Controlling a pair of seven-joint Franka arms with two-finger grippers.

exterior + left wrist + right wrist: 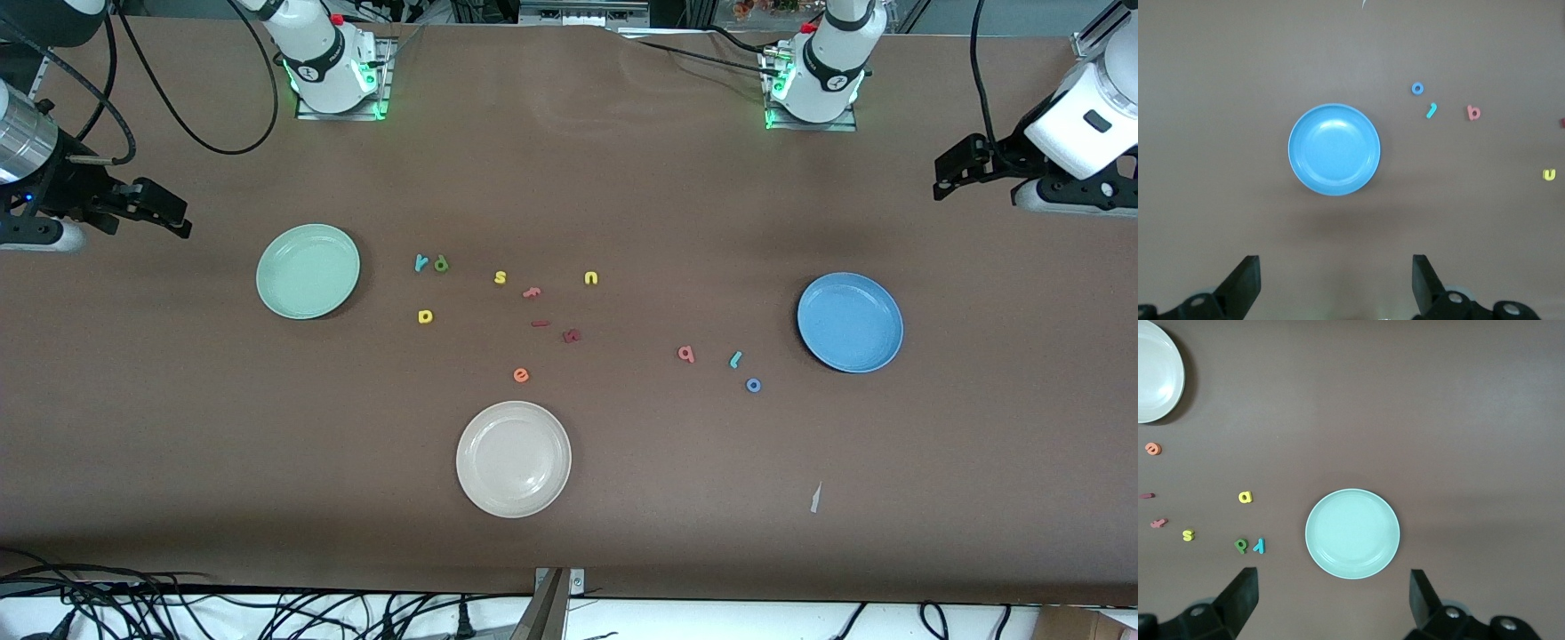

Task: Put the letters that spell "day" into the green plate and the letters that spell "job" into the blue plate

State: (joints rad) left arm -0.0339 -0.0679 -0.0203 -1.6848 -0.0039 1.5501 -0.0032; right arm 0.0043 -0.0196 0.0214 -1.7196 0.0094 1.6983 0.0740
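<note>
The green plate (308,271) (1352,533) lies empty toward the right arm's end. Beside it are the teal "y" (421,262) (1259,546), green "d" (441,264) (1241,545) and yellow "a" (425,316) (1245,497). The blue plate (850,322) (1334,149) lies empty toward the left arm's end. By it lie the pink "b" (685,354) (1473,113), teal "j" (735,359) (1431,110) and blue "o" (753,385) (1417,88). My right gripper (173,213) (1333,583) and left gripper (944,178) (1337,267) hang open and empty over bare table at their own ends.
A cream-white plate (513,459) sits nearest the front camera. Mid-table lie a yellow "s" (500,277), a yellow "u" (591,278), a pink piece (532,292), two dark red pieces (572,335) and an orange "e" (521,375). A paper scrap (815,498) lies near the front edge.
</note>
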